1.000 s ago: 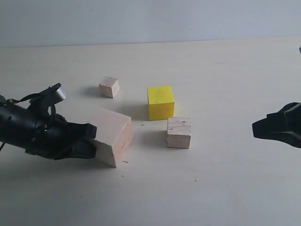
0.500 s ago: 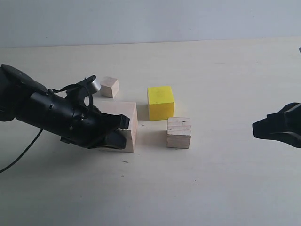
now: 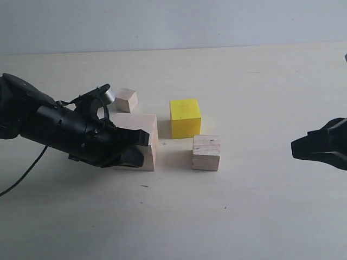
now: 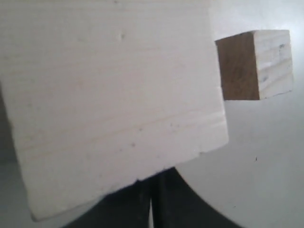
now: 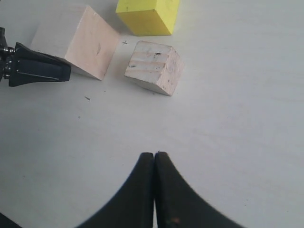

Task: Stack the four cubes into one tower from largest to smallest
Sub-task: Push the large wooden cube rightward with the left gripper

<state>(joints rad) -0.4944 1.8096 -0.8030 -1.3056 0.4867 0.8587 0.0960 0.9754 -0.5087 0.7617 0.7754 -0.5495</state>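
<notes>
- Where the left gripper lies low over the table, its jaws are pressed together with nothing between them. The tips sit against the near-left side of the large cube.
- Large cube: pale wood, flat on the table, left of centre in the exterior view. The black left arm hides its left part. In the left wrist view it fills most of the picture, directly ahead of the closed fingers.
- Yellow cube: flat on the table, just right of the large cube and a little behind it, with a narrow gap between them. It lies beyond the large cube from the left gripper and apart from it.
- Medium cube: pale wood with dark specks, just in front of the yellow cube. Whether the two touch cannot be told. It stands right of the large cube, with a strip of bare table between. It is the cube nearest the right gripper, yet well apart from it.
- Small cube: pale wood, behind the large cube and apart from it, close beside the upper part of the left arm.
- Right gripper: at the right edge of the exterior view, jaws closed tight and empty, tips pointing toward the cubes. In its wrist view, open table lies between the tips and the medium cube.
- All four cubes stand singly on the table.
</notes>
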